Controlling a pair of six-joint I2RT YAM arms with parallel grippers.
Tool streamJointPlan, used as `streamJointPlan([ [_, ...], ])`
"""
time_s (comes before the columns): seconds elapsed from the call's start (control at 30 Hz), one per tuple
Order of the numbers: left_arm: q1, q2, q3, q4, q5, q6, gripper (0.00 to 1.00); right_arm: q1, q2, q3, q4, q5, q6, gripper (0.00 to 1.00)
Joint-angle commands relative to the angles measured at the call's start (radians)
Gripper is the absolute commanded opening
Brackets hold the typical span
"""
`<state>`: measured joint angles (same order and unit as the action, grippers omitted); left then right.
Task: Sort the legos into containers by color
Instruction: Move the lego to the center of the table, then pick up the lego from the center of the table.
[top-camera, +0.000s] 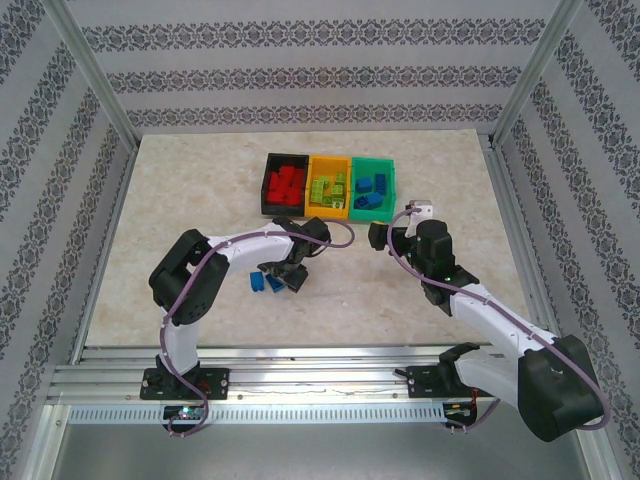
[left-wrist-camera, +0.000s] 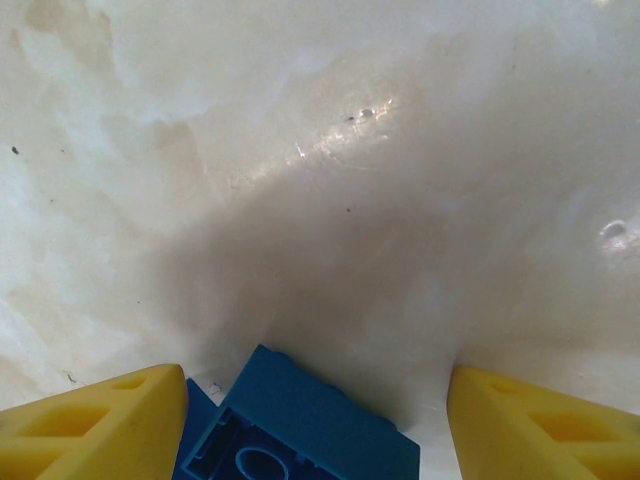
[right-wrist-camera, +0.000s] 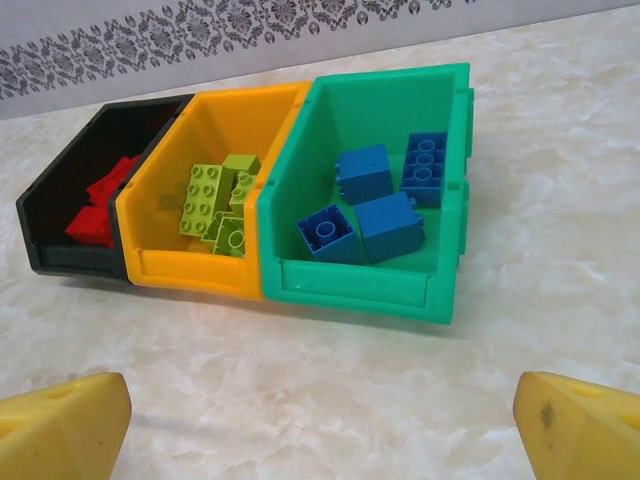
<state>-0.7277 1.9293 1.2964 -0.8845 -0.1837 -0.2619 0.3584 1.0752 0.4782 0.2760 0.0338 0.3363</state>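
Three joined containers stand at the back centre. The black one (top-camera: 272, 201) (right-wrist-camera: 60, 255) holds red legos (top-camera: 285, 184). Lime green legos (right-wrist-camera: 215, 200) fill the orange one (top-camera: 317, 207) (right-wrist-camera: 190, 272), and blue legos (right-wrist-camera: 375, 205) lie in the green one (top-camera: 389, 177) (right-wrist-camera: 360, 290). Two blue legos (top-camera: 265, 285) lie on the table in front of the bins. My left gripper (top-camera: 281, 272) (left-wrist-camera: 318, 405) is open and low over them. One blue lego (left-wrist-camera: 300, 425) lies hollow side up between its yellow fingers (left-wrist-camera: 100, 425), with a gap to the right finger. My right gripper (top-camera: 398, 226) (right-wrist-camera: 320, 440) is open, with nothing between its fingers, short of the green bin.
The pale marble-patterned table (top-camera: 200, 180) is fenced by patterned walls and metal posts (top-camera: 95, 75). A second blue lego's edge (left-wrist-camera: 197, 415) touches the left finger's inner side. Bare tabletop lies between the right gripper and the bins.
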Motion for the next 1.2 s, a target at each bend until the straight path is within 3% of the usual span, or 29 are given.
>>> streamJointPlan([
  [0.0,-0.009,0.024,-0.03,-0.127,-0.072,-0.012,0.69,0.017,-0.006,-0.003,0.011,0.026,-0.019,0.98],
  [0.4,-0.007,-0.081,-0.085,-0.11,-0.047,-0.027,0.69,0.024,-0.001,0.005,0.005,0.026,-0.02,0.98],
  [0.77,-0.003,0.006,-0.038,-0.063,-0.025,-0.005,0.68,0.027,-0.006,0.004,0.006,0.032,-0.022,0.98],
  [1.17,-0.001,0.004,-0.028,-0.037,-0.029,0.0,0.51,0.027,-0.01,0.003,0.006,0.027,-0.024,0.98],
])
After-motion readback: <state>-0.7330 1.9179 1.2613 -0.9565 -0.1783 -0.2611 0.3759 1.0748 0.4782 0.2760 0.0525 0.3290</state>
